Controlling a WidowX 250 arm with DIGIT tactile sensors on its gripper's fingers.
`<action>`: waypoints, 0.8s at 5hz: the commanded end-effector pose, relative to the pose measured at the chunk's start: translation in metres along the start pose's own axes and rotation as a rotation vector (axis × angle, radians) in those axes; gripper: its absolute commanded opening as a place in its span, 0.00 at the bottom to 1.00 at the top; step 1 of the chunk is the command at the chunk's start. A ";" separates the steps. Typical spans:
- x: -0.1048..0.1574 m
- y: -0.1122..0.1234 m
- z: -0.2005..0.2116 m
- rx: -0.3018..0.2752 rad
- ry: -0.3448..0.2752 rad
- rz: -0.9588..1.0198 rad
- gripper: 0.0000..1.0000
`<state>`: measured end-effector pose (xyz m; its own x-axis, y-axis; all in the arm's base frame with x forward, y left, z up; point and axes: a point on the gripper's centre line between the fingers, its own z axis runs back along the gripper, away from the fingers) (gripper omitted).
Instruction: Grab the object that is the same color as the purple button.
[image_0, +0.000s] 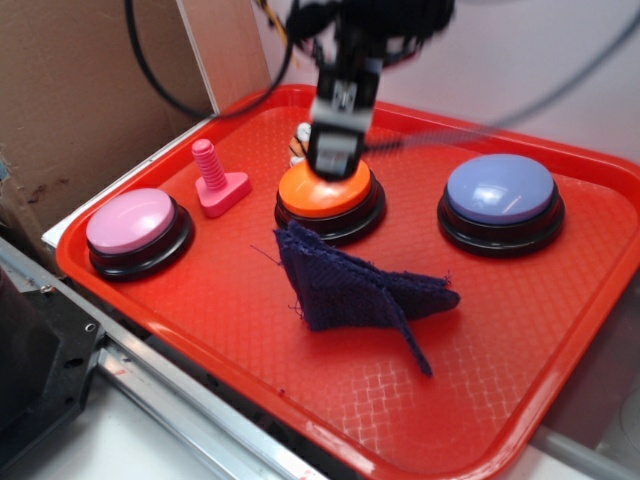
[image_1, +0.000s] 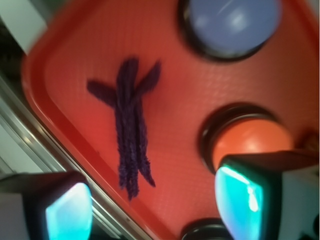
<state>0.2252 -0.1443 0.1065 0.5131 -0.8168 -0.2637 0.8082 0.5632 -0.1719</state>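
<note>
Gripper (image_1: 150, 210) spread, empty, above orange button (image_0: 329, 190). Crumpled coarse navy cloth (image_0: 350, 285) mid-tray (image_0: 150, 300), frayed; lavender domed button (image_0: 499, 190) toward right edge; pink bolt (image_0: 215, 180) by left rim.

Navy-purple cloth (image_0: 355, 292), lavender-blue button (image_0: 499, 190), red tray (image_0: 230, 330)

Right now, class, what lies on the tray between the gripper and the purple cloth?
In the exterior view, the gripper hangs over the orange button. Only that button's front edge and bare red tray separate it from the cloth.
</note>
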 end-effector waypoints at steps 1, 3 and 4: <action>-0.008 -0.013 -0.041 0.002 0.035 -0.139 1.00; -0.011 -0.017 -0.064 -0.038 0.053 -0.190 1.00; -0.013 -0.020 -0.072 -0.060 0.070 -0.193 1.00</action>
<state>0.1971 -0.1362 0.0337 0.3709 -0.8606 -0.3491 0.8311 0.4753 -0.2887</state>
